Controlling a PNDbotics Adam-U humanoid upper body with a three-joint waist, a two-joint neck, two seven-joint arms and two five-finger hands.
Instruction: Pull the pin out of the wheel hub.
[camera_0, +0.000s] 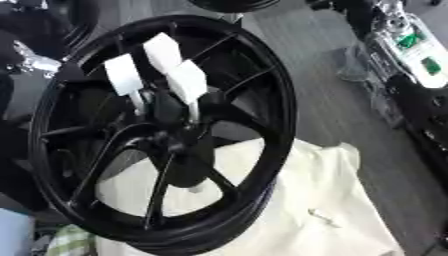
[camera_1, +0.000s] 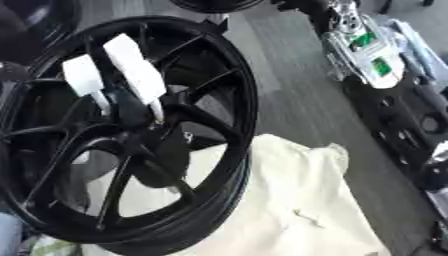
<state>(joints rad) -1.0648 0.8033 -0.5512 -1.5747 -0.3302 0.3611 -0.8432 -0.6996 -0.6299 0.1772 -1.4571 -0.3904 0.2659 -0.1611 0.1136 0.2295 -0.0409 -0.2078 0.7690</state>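
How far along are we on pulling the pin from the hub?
Nothing looks done yet: white pieces on thin stems sit at the hub of the black wheel, which stands on the cream cloth. In hand: nothing, as no hand shows on them. Left: grip the pin and pull it out.

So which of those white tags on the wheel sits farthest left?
The white tag nearest the rim's left side. The other two tags sit right of it, closer to the hub.
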